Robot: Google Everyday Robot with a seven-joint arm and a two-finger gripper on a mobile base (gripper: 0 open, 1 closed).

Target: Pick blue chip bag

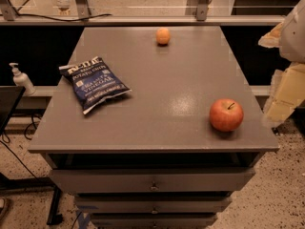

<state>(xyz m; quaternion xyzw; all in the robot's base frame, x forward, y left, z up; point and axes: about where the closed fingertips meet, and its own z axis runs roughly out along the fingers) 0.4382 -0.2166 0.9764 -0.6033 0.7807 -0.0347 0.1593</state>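
Foil bag (94, 84); matt gripper (285, 92) at right

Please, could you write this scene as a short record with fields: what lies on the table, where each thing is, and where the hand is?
surface: grey table, with drawers below
target: bag, blue, lying flat on the left side, lettering up
fruit 1: apple, red, front right, near the edge
fruit 2: orange, back centre
off table: pump bottle, to the left
hand: hand, at the right edge of the view, beside the table, far from the bag
task state: bag not yet picked
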